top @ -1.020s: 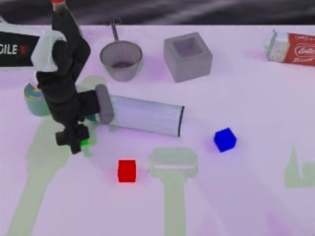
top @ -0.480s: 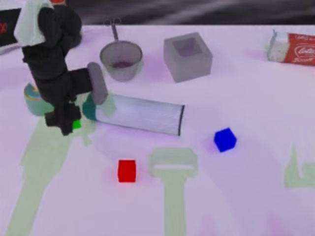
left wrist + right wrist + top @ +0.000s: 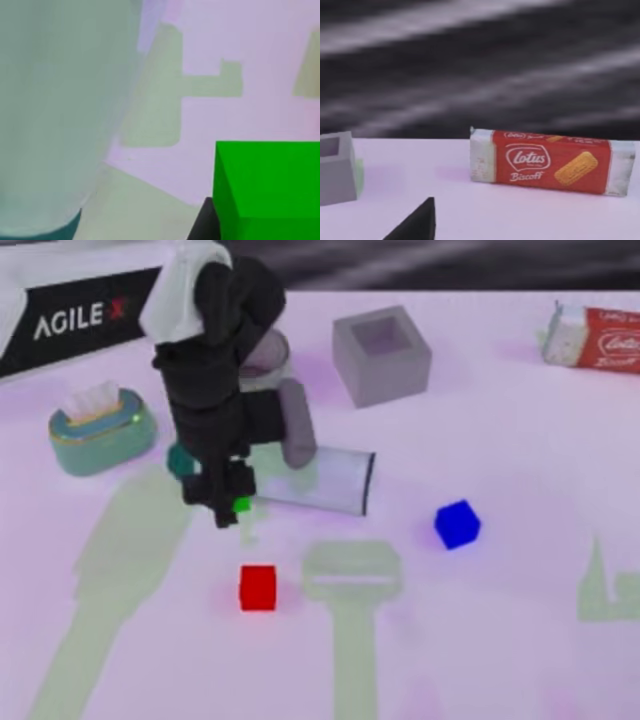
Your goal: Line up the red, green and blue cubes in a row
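My left gripper (image 3: 232, 506) is shut on the green cube (image 3: 241, 505), held over the table just in front of the lying white cylinder. The green cube (image 3: 270, 190) fills the corner of the left wrist view, with a dark finger (image 3: 204, 225) against its side. The red cube (image 3: 257, 588) rests on the table a little nearer the front than the held cube. The blue cube (image 3: 457, 524) sits right of centre, turned at an angle. My right arm is outside the top view; only a dark part of its gripper (image 3: 415, 226) shows in the right wrist view.
A white cylinder (image 3: 325, 478) lies behind the left gripper. A large grey hollow block (image 3: 381, 353) stands at the back, a teal tissue box (image 3: 102, 430) at the left, a red biscuit packet (image 3: 595, 337) at the back right. A strainer (image 3: 265, 352) is mostly hidden by the left arm.
The left arm has swung from the table's left side toward the middle, carrying the green cube. The tissue box is uncovered now. Red and blue cubes have not moved.
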`<state>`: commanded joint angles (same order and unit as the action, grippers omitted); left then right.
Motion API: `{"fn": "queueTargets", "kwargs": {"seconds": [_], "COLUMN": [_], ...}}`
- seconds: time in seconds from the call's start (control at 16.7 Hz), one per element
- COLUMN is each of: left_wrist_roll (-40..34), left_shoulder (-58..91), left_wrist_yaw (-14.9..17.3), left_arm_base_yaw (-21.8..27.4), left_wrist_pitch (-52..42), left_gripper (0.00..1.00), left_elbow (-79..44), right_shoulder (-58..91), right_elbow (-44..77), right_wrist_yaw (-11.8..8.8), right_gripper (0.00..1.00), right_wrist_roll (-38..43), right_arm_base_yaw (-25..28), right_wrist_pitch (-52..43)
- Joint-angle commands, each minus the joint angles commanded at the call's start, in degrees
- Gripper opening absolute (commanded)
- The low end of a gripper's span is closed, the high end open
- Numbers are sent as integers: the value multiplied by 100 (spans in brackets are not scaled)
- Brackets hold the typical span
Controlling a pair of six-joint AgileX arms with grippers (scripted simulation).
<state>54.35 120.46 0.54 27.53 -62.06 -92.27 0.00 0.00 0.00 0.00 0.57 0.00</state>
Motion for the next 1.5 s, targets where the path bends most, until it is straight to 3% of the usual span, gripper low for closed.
{"fn": "queueTargets", "kwargs": {"seconds": [0.24, 0.42, 0.72, 1.2, 1.5], "left_wrist_roll": [-531, -763, -758, -794, -794], "left_shoulder": [184, 233, 216, 711, 748], "left_wrist_yaw": [-5, -7, -3, -3, -2], "left_arm_base_yaw": [1232, 1634, 1629, 1670, 1675], "left_wrist_pitch": [-298, -409, -382, 842, 917], "left_gripper": [0, 0, 0, 0, 0], "left_elbow": [-500, -684, -663, 75, 125], "right_shoulder": [0, 0, 0, 0, 0], "right_elbow": [0, 0, 0, 0, 0], "right_wrist_yaw": [0, 0, 0, 0, 0], "right_gripper": [100, 100, 100, 100, 100], "right_wrist_roll": [0, 0, 0, 0, 0], "right_arm_base_yaw": [0, 0, 0, 0, 0], "right_wrist_pitch": [0, 0, 0, 0, 0]}}
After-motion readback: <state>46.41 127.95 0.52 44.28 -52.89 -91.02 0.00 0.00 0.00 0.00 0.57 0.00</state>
